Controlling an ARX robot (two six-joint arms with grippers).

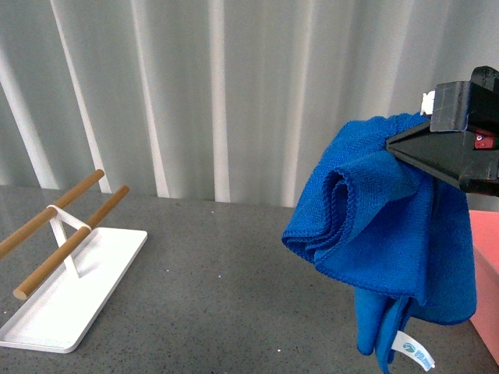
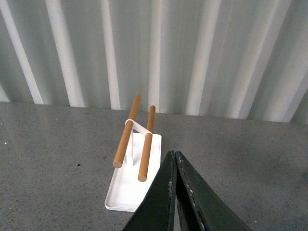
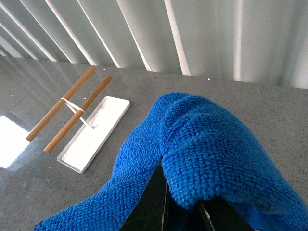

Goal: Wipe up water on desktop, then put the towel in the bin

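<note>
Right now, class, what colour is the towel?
The towel is royal blue; front view shows it best.

This looks like a staged test bay or lab rather than a lived-in room. A dark grey, speckled, stone-like worktop (image 1: 234,273) runs back to a plain white pleated curtain (image 1: 195,93), and a white tray (image 1: 105,269) with two wooden rails (image 1: 66,201) sits on it as a prop.

White tray (image 1: 58,315) bearing two wooden rails (image 1: 101,212), pale curtain (image 1: 195,93) behind.
</note>
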